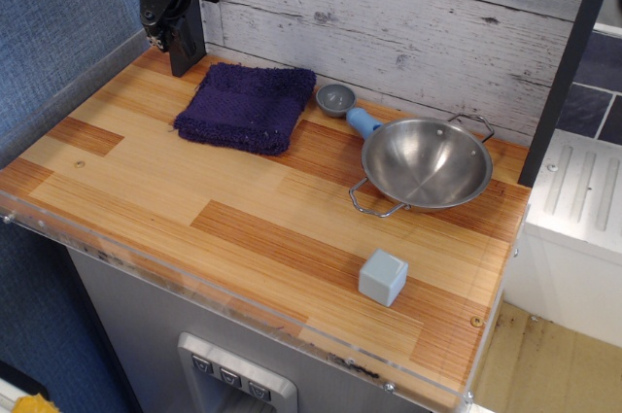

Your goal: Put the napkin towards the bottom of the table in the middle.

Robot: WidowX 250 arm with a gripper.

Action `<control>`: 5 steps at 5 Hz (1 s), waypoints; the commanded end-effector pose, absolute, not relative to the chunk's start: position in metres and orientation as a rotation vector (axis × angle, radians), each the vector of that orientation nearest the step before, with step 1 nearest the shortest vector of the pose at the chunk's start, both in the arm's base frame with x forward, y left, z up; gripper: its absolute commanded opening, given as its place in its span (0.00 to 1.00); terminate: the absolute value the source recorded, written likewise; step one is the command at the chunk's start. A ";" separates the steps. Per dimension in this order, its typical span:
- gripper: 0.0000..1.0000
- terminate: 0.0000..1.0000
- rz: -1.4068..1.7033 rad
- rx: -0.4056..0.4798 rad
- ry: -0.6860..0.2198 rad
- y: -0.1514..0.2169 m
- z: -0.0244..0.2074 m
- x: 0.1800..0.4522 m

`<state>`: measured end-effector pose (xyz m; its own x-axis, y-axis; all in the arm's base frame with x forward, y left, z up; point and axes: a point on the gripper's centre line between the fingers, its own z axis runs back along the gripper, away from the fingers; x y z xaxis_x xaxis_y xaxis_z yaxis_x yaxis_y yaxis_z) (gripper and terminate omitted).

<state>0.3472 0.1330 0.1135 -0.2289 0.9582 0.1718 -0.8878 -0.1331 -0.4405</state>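
The napkin is a dark purple-navy knitted square lying flat on the wood-plank table, at the back and left of centre. My gripper is black and hangs at the far left back corner, some way above the table and a short way behind and left of the napkin. Its two fingers point down, stand wide apart and hold nothing. Its upper part is cut off by the top edge of the view.
A steel bowl with wire handles stands at the back right. A blue-handled scoop lies between it and the napkin. A pale grey-blue cube sits near the front right. A clear acrylic rim edges the front. A white ridged surface lies to the right.
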 end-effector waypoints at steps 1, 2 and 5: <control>1.00 0.00 1.724 -0.175 -0.533 0.133 0.113 0.347; 1.00 0.00 1.644 -0.140 -0.541 0.139 0.115 0.344; 1.00 0.00 1.093 -0.002 -0.476 0.151 0.125 0.344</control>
